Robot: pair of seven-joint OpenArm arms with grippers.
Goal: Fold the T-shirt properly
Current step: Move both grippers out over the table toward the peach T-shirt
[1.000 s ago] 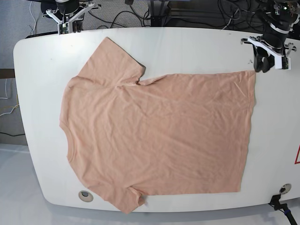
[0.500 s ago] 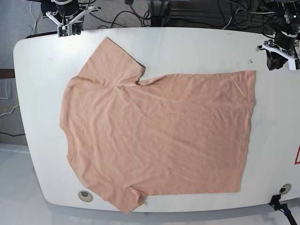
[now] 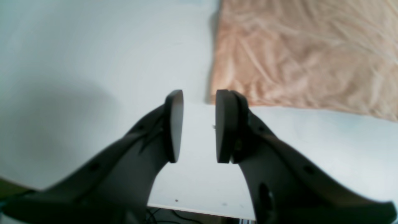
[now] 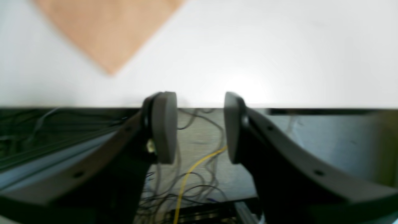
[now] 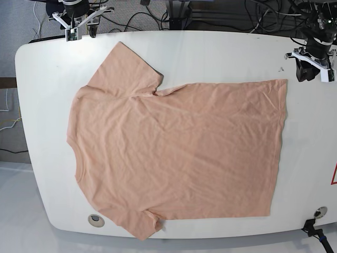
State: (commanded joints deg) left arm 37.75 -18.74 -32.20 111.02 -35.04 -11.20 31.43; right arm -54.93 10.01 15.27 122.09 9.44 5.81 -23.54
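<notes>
Left tool (image 5: 309,74) nudged back toward hem, T-shirt (image 5: 174,153) flat, unmoved

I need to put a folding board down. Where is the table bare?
Bare table runs between the far edge and the T-shirt, and right of the hem below the left gripper. The near edge is crowded by cloth.

Robotics lab (loose floor cables (image 5: 221,16))
</notes>
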